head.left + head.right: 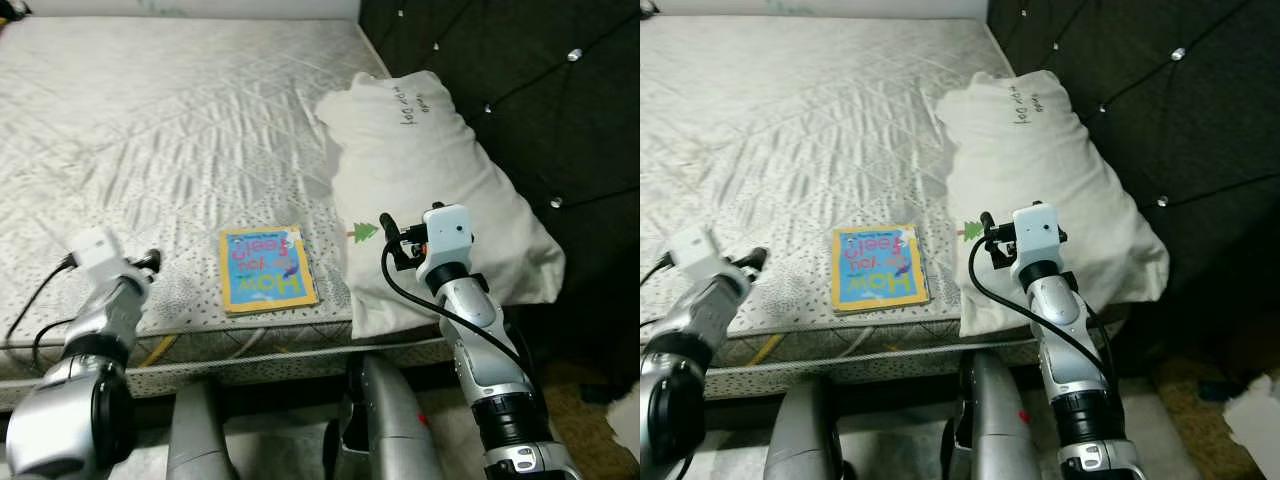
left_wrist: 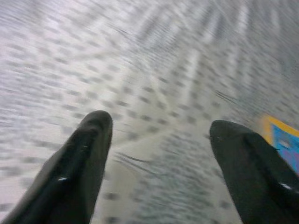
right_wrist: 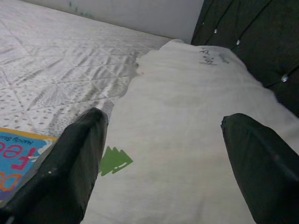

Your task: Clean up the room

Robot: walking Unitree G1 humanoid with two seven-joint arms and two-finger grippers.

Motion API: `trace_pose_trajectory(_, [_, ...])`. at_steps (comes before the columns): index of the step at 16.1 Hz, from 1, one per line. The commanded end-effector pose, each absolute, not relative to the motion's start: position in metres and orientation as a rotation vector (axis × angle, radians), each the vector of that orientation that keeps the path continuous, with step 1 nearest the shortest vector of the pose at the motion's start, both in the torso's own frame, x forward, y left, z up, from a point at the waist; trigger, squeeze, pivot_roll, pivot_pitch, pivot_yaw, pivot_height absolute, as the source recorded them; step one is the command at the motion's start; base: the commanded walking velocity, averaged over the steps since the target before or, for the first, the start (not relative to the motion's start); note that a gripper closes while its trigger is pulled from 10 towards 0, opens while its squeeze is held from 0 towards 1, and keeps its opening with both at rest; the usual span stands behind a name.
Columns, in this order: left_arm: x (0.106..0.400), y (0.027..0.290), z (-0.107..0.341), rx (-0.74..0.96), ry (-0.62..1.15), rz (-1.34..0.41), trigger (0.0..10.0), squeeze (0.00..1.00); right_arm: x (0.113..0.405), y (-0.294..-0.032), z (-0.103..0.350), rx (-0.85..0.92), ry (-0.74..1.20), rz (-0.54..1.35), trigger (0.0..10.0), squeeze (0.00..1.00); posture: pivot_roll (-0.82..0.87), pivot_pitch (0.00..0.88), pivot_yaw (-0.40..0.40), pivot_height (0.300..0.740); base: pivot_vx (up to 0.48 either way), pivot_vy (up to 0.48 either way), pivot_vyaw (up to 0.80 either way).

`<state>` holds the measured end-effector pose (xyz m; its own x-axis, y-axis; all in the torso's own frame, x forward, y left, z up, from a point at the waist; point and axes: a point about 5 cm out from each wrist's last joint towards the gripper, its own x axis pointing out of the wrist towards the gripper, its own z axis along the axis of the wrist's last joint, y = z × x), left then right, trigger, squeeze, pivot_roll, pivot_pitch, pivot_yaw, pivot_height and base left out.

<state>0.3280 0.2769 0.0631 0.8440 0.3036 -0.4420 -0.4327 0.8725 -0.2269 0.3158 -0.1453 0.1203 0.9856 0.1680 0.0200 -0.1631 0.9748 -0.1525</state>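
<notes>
Book: a thin children's book (image 1: 265, 268) with a blue cover and yellow border lies flat on the bed (image 1: 180, 130), near the front edge, between the two arms and just beside the pillow
Book handling: likely light and stiff, with a smooth cover that could slide on the quilt; lying flat, it gives little to pinch from above, so an exposed edge or corner near the mattress front looks like the best place to take hold
Pillow: a white pillow (image 1: 430, 190) with a small green tree print lies along the right side of the bed, against the dark tufted headboard (image 1: 540, 90); soft and bulky, it should give under any grip, so a pinch of cloth at a corner should hold
Right tool (image 3: 163, 154): fingers spread wide, holding nothing, poised over the near end of the pillow, book corner at its side
Left tool (image 2: 159, 154): fingers apart and empty, low over the quilted bed, the book's yellow corner just beyond one finger
In the way: nothing lies on the book; the pillow edge sits close to its right side, and cables trail from both wrists near the bed front
</notes>
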Motion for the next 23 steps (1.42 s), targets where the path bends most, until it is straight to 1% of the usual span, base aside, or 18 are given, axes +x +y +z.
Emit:
trace_pose_trajectory(1, [0.321,0.287,0.062,-0.301,0.391,0.436,10.0,1.00,0.318,-0.145,0.120,-0.120,-0.037,0.155,10.0,0.00,0.04,0.000,-0.046,0.546,0.000,0.000,0.00])
trace_pose_trajectory(2, [0.313,0.292,0.055,-0.310,0.405,0.455,10.0,1.00,0.318,-0.142,0.119,-0.110,-0.036,0.165,10.0,0.00,0.05,0.000,-0.047,0.546,0.000,0.000,0.00])
trace_pose_trajectory(4, [0.306,0.299,0.052,-0.308,0.407,0.483,10.0,1.00,0.316,-0.141,0.118,-0.099,-0.028,0.167,10.0,0.00,0.04,0.007,-0.043,0.546,0.000,0.000,0.00])
trace_pose_trajectory(5, [0.303,0.303,0.052,-0.295,0.400,0.510,10.0,1.00,0.313,-0.147,0.116,-0.095,-0.018,0.151,10.0,0.00,0.04,0.017,-0.036,0.546,0.000,0.000,0.00])
trace_pose_trajectory(7, [0.302,0.307,0.054,-0.277,0.392,0.536,10.0,1.00,0.305,-0.156,0.110,-0.091,0.006,0.126,10.0,0.00,0.03,0.039,-0.035,0.546,0.000,0.000,-0.80])
trace_pose_trajectory(9, [0.305,0.312,0.061,-0.267,0.377,0.555,10.0,1.00,0.301,-0.161,0.108,-0.087,0.020,0.123,10.0,0.00,0.02,0.058,-0.043,0.546,0.000,0.000,0.00])
trace_pose_trajectory(10, [0.306,0.314,0.064,-0.267,0.368,0.561,10.0,0.78,0.298,-0.162,0.107,-0.085,0.028,0.131,10.0,0.00,0.03,0.070,-0.046,0.546,0.000,0.000,0.00])
trace_pose_trajectory(11, [0.308,0.315,0.068,-0.271,0.355,0.569,10.0,0.67,0.294,-0.163,0.104,-0.087,0.039,0.139,10.0,0.00,0.03,0.082,-0.042,0.546,0.000,0.000,0.00])
trace_pose_trajectory(12, [0.309,0.316,0.071,-0.274,0.345,0.570,10.0,0.66,0.292,-0.164,0.104,-0.091,0.042,0.141,10.0,0.00,0.02,0.086,-0.040,0.546,0.000,0.000,0.00])
trace_pose_trajectory(13, [0.311,0.316,0.073,-0.272,0.341,0.570,10.0,0.32,0.289,-0.164,0.104,-0.088,0.045,0.145,10.0,0.00,0.02,0.091,-0.038,0.536,0.000,0.000,0.00])
trace_pose_trajectory(14, [0.312,0.315,0.073,-0.273,0.341,0.568,10.0,0.00,0.288,-0.164,0.104,-0.082,0.046,0.147,10.0,0.00,0.02,0.097,-0.038,0.526,0.000,0.000,0.00])
trace_pose_trajectory(16, [0.317,0.313,0.077,-0.281,0.341,0.551,10.0,0.00,0.284,-0.166,0.104,-0.085,0.056,0.146,10.0,0.00,0.00,0.108,-0.043,0.501,0.000,0.000,0.00])
trace_pose_trajectory(19, [0.328,0.308,0.087,-0.281,0.346,0.504,10.0,0.00,0.278,-0.177,0.105,-0.114,0.076,0.136,10.0,0.00,-0.02,0.131,-0.053,0.501,0.000,0.000,0.00])
trace_pose_trajectory(22, [0.333,0.309,0.093,-0.278,0.356,0.491,10.0,0.00,0.272,-0.185,0.106,-0.137,0.089,0.128,10.0,0.00,-0.04,0.152,-0.059,0.501,0.000,0.000,0.00])
trace_pose_trajectory(23, [0.336,0.308,0.096,-0.250,0.376,0.463,10.0,0.00,0.268,-0.191,0.106,-0.151,0.104,0.120,10.0,0.00,-0.05,0.172,-0.062,0.501,0.000,0.000,0.00])
